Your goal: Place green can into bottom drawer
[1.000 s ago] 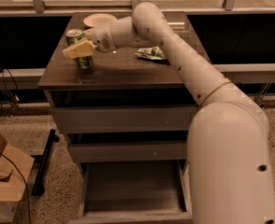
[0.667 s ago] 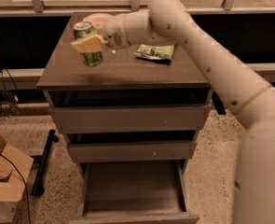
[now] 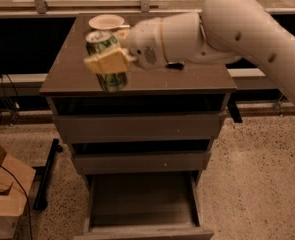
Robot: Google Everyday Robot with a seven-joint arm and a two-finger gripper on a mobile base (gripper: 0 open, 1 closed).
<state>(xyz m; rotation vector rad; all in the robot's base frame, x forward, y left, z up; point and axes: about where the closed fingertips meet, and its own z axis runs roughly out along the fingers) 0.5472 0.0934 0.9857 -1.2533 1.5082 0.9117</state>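
The bottom drawer stands pulled open and bare at 6 o'clock. Above it, the claw is clamped around the green can, which a second ago stood on the counter and now hangs clear of it at the front edge. A bowl sits at 12 o'clock beyond. The pickup looks done; lowering into the drawer remains.
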